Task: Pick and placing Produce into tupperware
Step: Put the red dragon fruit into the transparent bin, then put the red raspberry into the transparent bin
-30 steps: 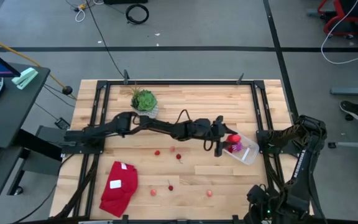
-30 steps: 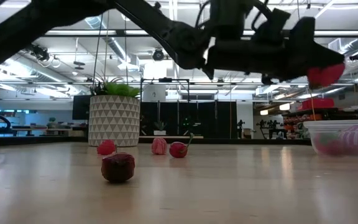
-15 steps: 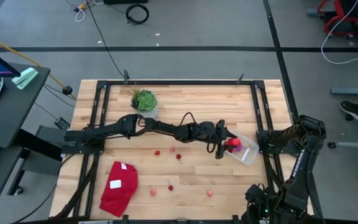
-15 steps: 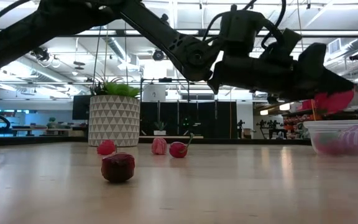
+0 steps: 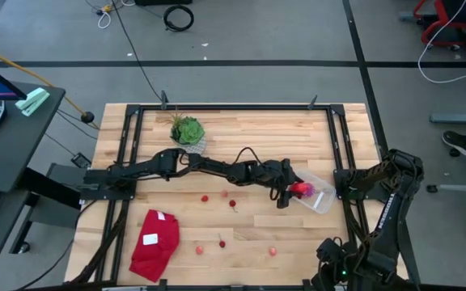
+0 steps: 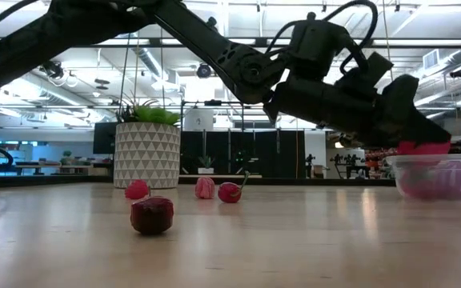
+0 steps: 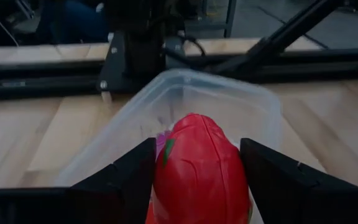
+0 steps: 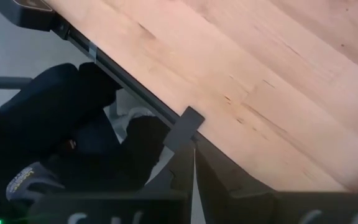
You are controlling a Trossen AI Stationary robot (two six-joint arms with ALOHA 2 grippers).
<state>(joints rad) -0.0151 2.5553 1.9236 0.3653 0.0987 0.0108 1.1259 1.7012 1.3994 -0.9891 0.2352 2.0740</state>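
The left gripper (image 7: 197, 171) clamps a red strawberry (image 7: 199, 163), long axis pointing into the tupperware (image 7: 253, 109).

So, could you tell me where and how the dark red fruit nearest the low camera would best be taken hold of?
Judging from the low view, the dark red fruit is a squat round piece sitting apart from its neighbours on the table. I would come straight down from above and close the fingers across its widest middle. Nothing crowds either side, so any approach angle should work.

Robotics lab: arm rig (image 5: 217, 168), floor cables (image 5: 179, 17).
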